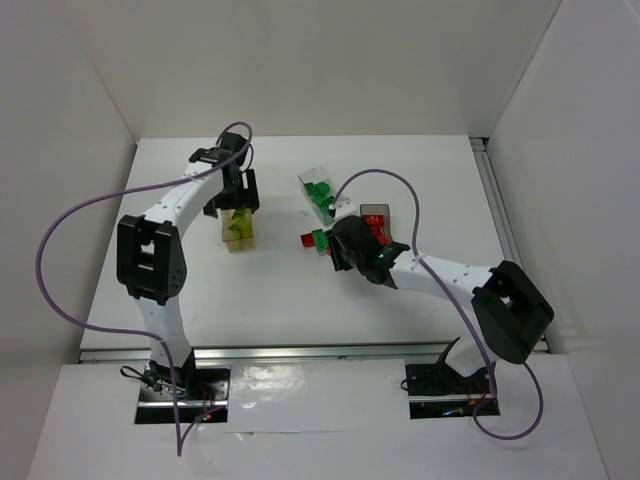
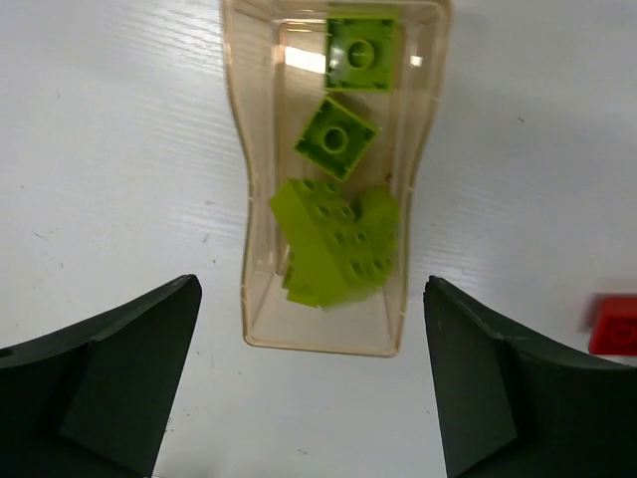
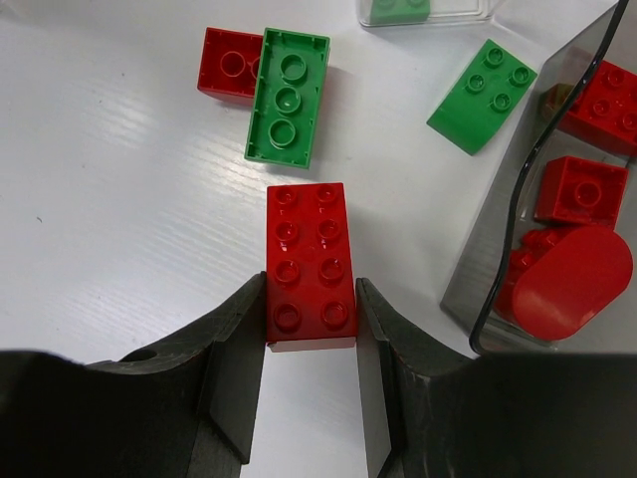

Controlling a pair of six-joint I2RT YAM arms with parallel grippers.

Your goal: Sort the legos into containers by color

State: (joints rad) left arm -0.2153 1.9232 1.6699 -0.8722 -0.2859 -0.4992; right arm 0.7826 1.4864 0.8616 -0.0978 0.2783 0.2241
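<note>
White tabletop [image 3: 119,199] underneath, right gripper [image 3: 311,291] clamps the red 2x4 brick [image 3: 309,234] across its long sides (light, rigid, probably slick) while left gripper [image 2: 312,299] hangs wide over the amber bin [image 2: 242,199].

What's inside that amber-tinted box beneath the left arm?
The amber box holds a yellow-green square brick, a second square brick, and a heap of bigger yellow-green bricks. Anything beneath the heap is covered.
</note>
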